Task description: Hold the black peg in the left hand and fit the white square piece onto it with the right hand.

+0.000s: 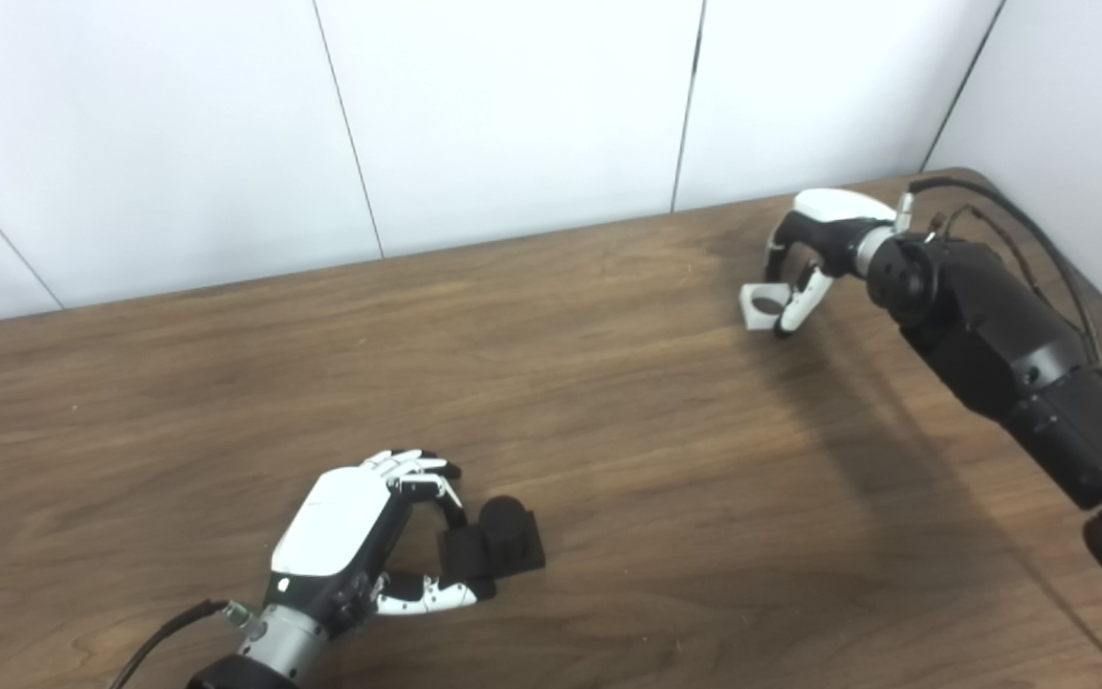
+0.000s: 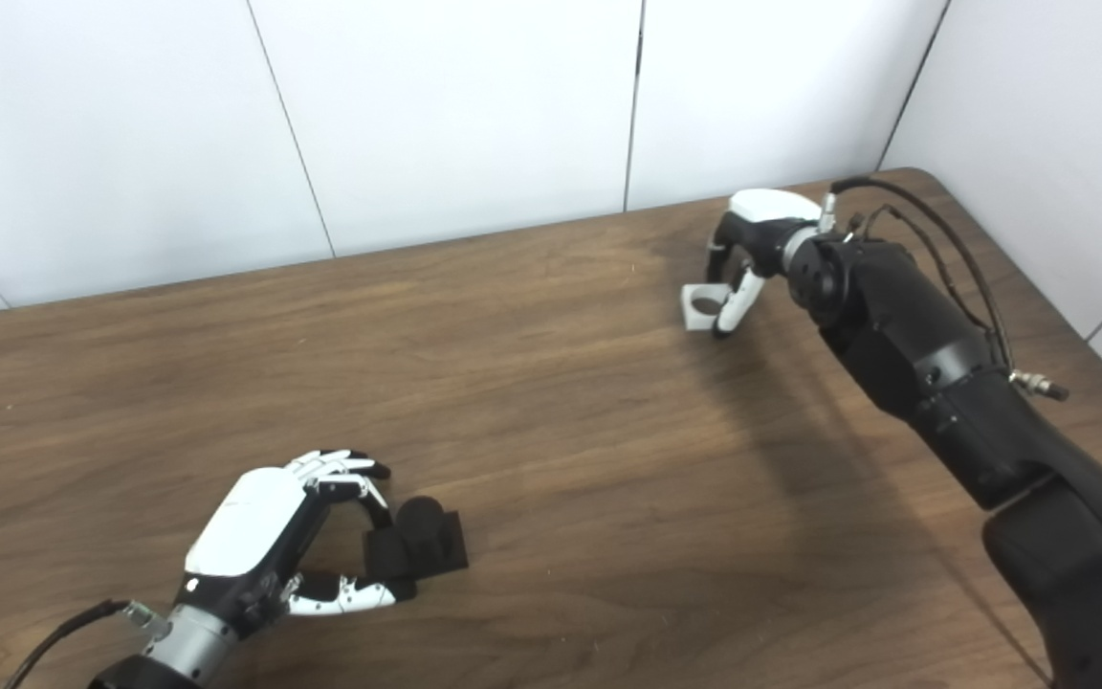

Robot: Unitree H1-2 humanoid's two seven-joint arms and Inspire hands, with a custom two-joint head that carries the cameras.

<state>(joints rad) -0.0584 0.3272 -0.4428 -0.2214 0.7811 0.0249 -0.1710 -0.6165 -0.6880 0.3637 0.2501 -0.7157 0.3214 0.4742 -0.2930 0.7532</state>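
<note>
Left eye view: left hand [image 1: 360,536] low at near-left of wooden desk [image 1: 608,459], fingers and thumb closed around black peg [image 1: 501,541]; peg's square base seems to rest on desk. Right hand [image 1: 814,254] at far-right, clamped on white square piece [image 1: 764,306], round hole visible in piece, whether lifted off desk unclear.

Right eye view: same layout; black peg in left hand, white square piece in right hand, the two well apart. White wall panels [image 2: 455,115] behind desk.
</note>
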